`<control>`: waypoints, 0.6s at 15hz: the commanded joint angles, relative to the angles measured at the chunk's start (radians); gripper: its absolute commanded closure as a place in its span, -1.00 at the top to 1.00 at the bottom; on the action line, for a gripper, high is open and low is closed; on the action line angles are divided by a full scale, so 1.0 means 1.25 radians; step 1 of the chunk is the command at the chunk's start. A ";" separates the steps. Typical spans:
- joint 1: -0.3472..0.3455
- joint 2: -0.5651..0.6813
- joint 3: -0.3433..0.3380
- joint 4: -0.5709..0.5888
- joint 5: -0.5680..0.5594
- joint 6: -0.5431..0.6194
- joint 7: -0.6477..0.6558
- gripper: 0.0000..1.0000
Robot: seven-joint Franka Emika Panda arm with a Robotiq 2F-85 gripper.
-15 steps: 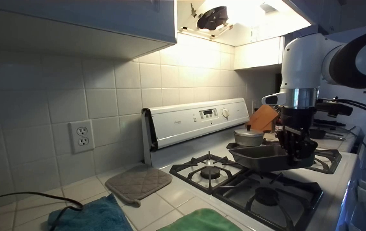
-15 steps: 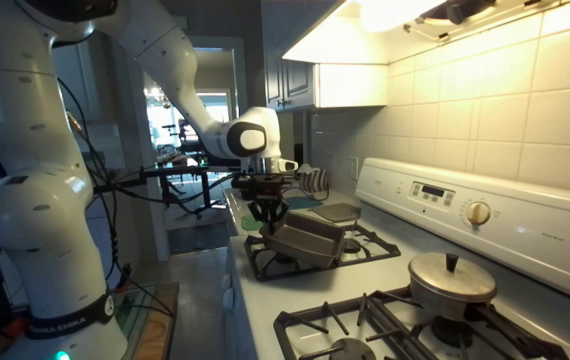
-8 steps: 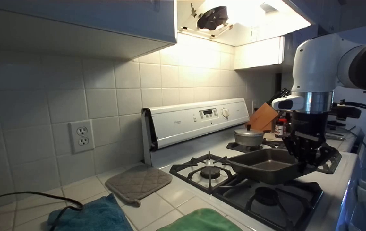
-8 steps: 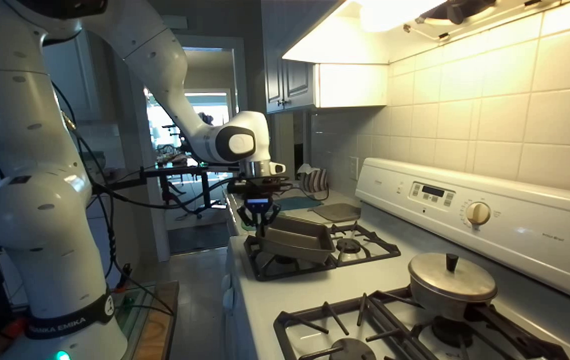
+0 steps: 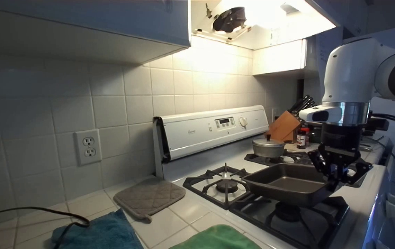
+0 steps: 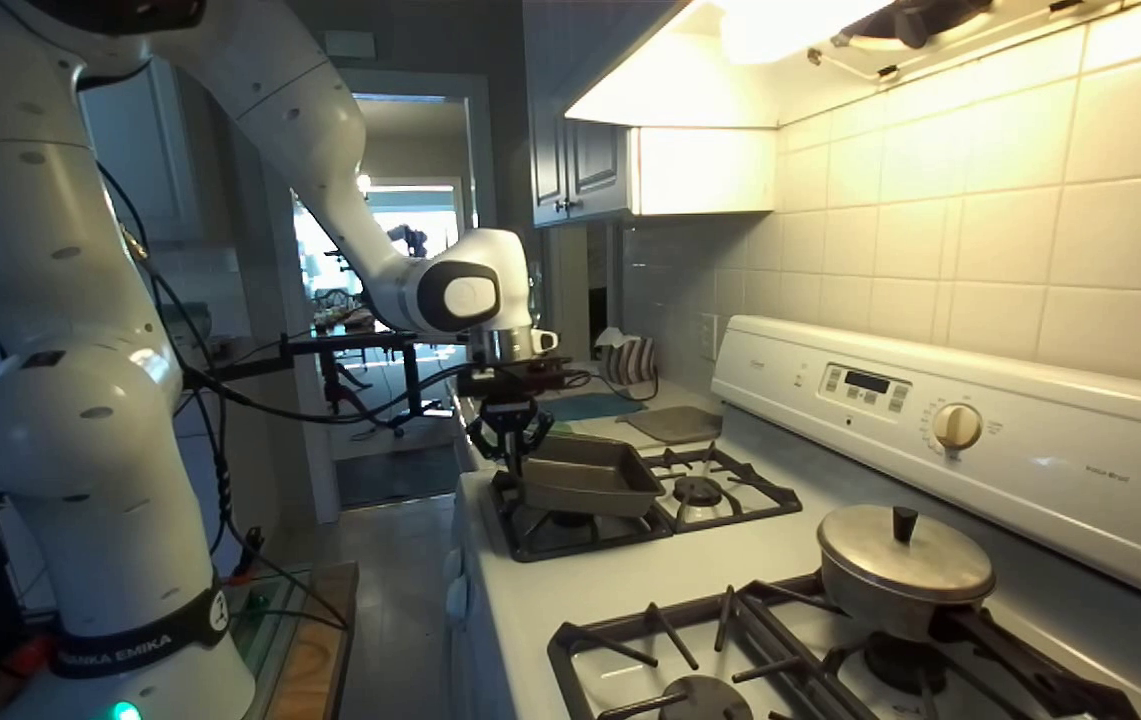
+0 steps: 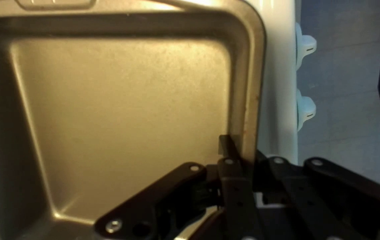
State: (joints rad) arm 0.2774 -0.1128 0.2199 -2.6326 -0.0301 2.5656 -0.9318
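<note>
A dark rectangular baking pan (image 5: pixel 287 188) is over the burner grate nearest the stove's front edge, seen in both exterior views. My gripper (image 7: pixel 245 154) is shut on the pan's side wall: in the wrist view one finger (image 7: pixel 230 148) lies inside the pan and the other outside, with the rim between them. Nothing lies in the part of the pan that shows. In an exterior view the pan (image 6: pixel 590 480) sits low, nearly level, to the right of the gripper (image 6: pixel 515 462). Whether its base touches the grate I cannot tell.
A lidded silver pot (image 6: pixel 905 570) stands on a rear burner. Beyond are a knife block (image 5: pixel 284 126) and a small jar (image 5: pixel 301 139). A grey pot holder (image 5: pixel 150 197), a blue towel (image 5: pixel 100 231) and a green cloth (image 5: pixel 216 238) lie on the tiled counter. Stove knobs (image 7: pixel 306 108) line the front.
The gripper has carried the pan lower and toward the stove's front edge. The pan has become less tilted, and more of its inside shows in an exterior view. The grip has stayed shut.
</note>
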 commanded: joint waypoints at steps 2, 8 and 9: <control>0.022 -0.027 -0.010 -0.032 0.052 0.015 -0.106 -0.96; 0.018 -0.018 -0.010 -0.030 0.050 0.002 -0.163 -0.96; 0.017 -0.016 -0.009 -0.030 0.047 -0.002 -0.167 -0.96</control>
State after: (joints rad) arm 0.2874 -0.1131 0.2187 -2.6485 0.0121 2.5701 -1.0917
